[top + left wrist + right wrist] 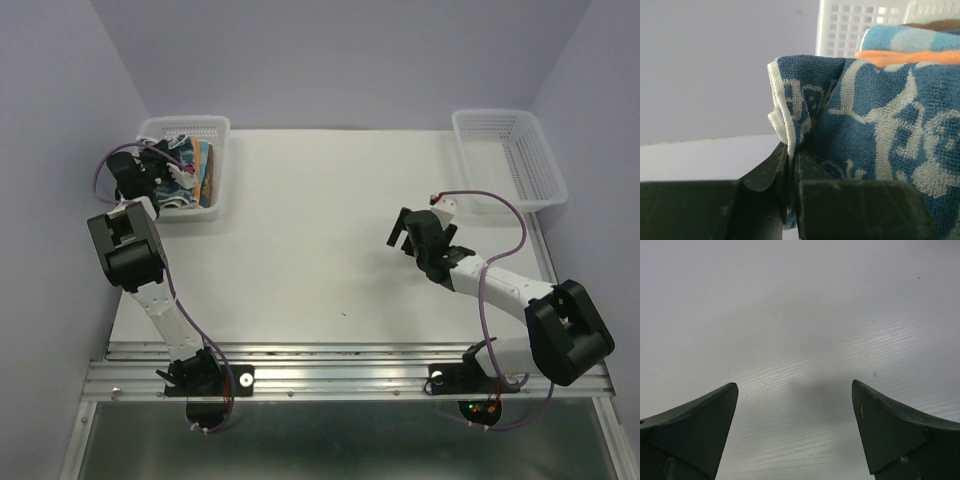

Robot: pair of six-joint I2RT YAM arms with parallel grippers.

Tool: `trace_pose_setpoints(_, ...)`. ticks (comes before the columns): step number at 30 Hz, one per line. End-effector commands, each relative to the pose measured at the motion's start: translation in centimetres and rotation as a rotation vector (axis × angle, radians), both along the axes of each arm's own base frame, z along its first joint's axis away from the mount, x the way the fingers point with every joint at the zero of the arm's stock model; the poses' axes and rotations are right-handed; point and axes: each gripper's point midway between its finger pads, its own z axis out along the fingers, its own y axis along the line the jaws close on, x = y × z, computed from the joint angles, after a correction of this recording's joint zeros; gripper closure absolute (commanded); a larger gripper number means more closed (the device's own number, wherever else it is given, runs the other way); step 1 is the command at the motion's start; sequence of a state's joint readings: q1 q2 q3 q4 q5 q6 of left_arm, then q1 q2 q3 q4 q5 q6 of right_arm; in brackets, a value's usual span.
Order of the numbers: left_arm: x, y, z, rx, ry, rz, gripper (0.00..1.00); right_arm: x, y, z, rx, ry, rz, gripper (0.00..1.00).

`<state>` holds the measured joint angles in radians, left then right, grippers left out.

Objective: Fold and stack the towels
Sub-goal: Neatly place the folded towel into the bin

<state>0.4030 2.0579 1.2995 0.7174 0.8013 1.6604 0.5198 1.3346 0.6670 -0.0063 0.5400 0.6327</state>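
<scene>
Top camera first: a white table (320, 240), matte and bare across the middle, boxed in by pale lilac walls (330, 60) on three sides; a ribbed aluminium rail (340, 368) runs along the near edge where both bases are bolted.

My left arm reaches out to the far left corner; the left gripper (165, 172) is down at the left basket (190, 126), a white mesh one, in among the towels (198, 168).

On the left wrist camera its two black fingers (765, 172) are drawn nearly together, with the white hem of the blue-white patterned towel (880, 130) pinched in the slit between them; I'd call that clamped on the cloth, though the view is so close that I can't say how firm the hold is. That towel bunches up right in front of the lens; behind it lie an orange towel (900, 57), a pale blue towel (910, 37) above that and a sliver of brown towel (937, 24) on top, all against the basket's mesh wall; lilac wall and a strip of table show to the left.

Right side now: the right gripper (400, 232) hangs over open table right of centre, well apart from the right basket (510, 150) in the far right corner; its wrist view shows the jaws wide apart, with nothing between them but faintly ridged white tabletop and a soft shadow.
</scene>
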Motion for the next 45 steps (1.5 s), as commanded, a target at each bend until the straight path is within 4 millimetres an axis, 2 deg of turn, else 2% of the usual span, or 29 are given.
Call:
trace_pose_setpoints(1,0.8,-1.1,5.4,0.013,-0.149,-0.082,0.84,1.9,1.4,3.1,0.05,-0.094,0.013,0.0)
trace_pose_setpoints(3,0.9,-0.6,5.3,0.015,-0.151,-0.059,0.78,1.6,1.4,3.0,0.05,-0.093,0.015,0.0)
trace_pose_setpoints(4,0.8,-0.7,5.3,0.02,-0.154,-0.06,0.66,1.6,1.3,3.0,0.051,-0.096,0.013,0.0)
trace_pose_setpoints(8,0.3,-0.9,5.8,0.037,-0.169,-0.064,0.46,1.5,1.3,3.2,0.055,-0.098,0.016,0.0)
trace_pose_setpoints(10,-0.2,-1.0,7.7,0.012,-0.214,-0.058,0.09,1.3,1.2,3.1,0.055,-0.096,0.018,0.0)
trace_pose_setpoints(11,-0.5,-1.3,8.2,0.0,-0.226,-0.061,0.01,1.3,1.2,3.3,0.058,-0.102,0.02,0.0)
trace_pose_setpoints(14,-1.8,-2.3,10.0,-0.07,-0.238,-0.076,0.01,1.0,1.3,3.3,0.077,-0.107,0.025,0.0)
trace_pose_setpoints(16,-2.9,-3.1,12.8,-0.109,-0.303,-0.085,0.01,0.7,1.4,3.3,0.088,-0.108,0.03,0.0)
trace_pose_setpoints(17,-3.3,-3.7,13.4,-0.201,-0.293,-0.104,0.01,0.5,1.4,4.0,0.102,-0.123,0.034,0.0)
trace_pose_setpoints(18,-4.2,-4.5,15.8,-0.228,-0.361,-0.134,0.01,0.1,1.2,3.8,0.103,-0.113,0.036,0.0)
trace_pose_setpoints(19,-5.4,-5.9,17.4,-0.295,-0.378,-0.173,0.01,-0.2,1.1,4.6,0.124,-0.135,0.03,0.0)
trace_pose_setpoints(20,-6.4,-7.0,18.4,-0.467,-0.344,-0.223,0.01,-0.5,1.0,4.7,0.134,-0.139,0.03,0.0)
trace_pose_setpoints(22,-10.4,-9.6,22.7,-0.604,-0.428,-0.339,0.01,-1.2,0.8,4.7,0.16,-0.147,0.028,0.0)
trace_pose_setpoints(25,-16.0,-14.6,26.3,-0.827,-0.429,-0.533,0.01,-2.2,0.7,5.8,0.222,-0.18,0.031,0.0)
trace_pose_setpoints(26,-17.2,-17.0,26.9,-0.877,-0.41,-0.593,0.01,-2.5,0.6,6.5,0.24,-0.195,0.029,0.0)
trace_pose_setpoints(28,-20.2,-19.0,28.1,-0.949,-0.435,-0.611,0.01,-3.0,0.7,6.7,0.27,-0.201,0.033,0.0)
trace_pose_setpoints(29,-21.2,-20.1,28.4,-0.995,-0.427,-0.622,0.01,-3.1,0.6,6.8,0.278,-0.208,0.031,0.0)
trace_pose_setpoints(30,-20.9,-21.0,27.9,-1.058,-0.366,-0.597,0.01,-3.3,1.1,6.9,0.301,-0.211,0.051,0.0)
trace_pose_setpoints(31,-23.1,-23.7,29.1,-1.112,-0.339,-0.649,0.01,-3.5,1.4,7.0,0.315,-0.214,0.067,0.0)
trace_pose_setpoints(32,-21.7,-24.0,28.1,-1.229,-0.247,-0.557,0.01,-3.7,1.7,6.8,0.326,-0.202,0.085,0.0)
trace_pose_setpoints(33,-21.9,-24.6,28.2,-1.302,-0.187,-0.539,0.01,-3.8,1.9,6.7,0.334,-0.194,0.094,0.0)
trace_pose_setpoints(34,-22.8,-25.6,30.0,-1.406,-0.159,-0.547,0.01,-3.9,2.1,6.4,0.333,-0.176,0.102,0.0)
trace_pose_setpoints(35,-22.5,-25.9,29.9,-1.483,-0.101,-0.511,0.01,-3.9,2.3,6.2,0.336,-0.166,0.11,0.0)
trace_pose_setpoints(36,-21.1,-26.7,27.4,-1.64,0.08,-0.405,0.01,-4.3,2.2,5.6,0.323,-0.126,0.107,0.0)
trace_pose_setpoints(37,-20.4,-25.5,27.9,-1.758,0.066,-0.302,0.01,-4.4,2.1,5.3,0.322,-0.109,0.098,0.0)
trace_pose_setpoints(39,-19.6,-26.3,25.3,-1.927,0.193,-0.144,0.01,-4.7,1.7,4.6,0.296,-0.075,0.085,0.0)
trace_pose_setpoints(40,-19.2,-26.4,22.4,-1.965,0.28,0.0,0.01,-4.9,1.6,4.3,0.29,-0.065,0.078,0.0)
trace_pose_setpoints(41,-18.9,-25.9,20.5,-2.003,0.282,0.108,0.01,-4.9,1.4,4.1,0.283,-0.061,0.071,0.0)
trace_pose_setpoints(45,-21.7,-27.3,11.1,-2.005,0.408,0.41,0.01,-5.6,0.4,3.2,0.262,-0.049,0.038,0.0)
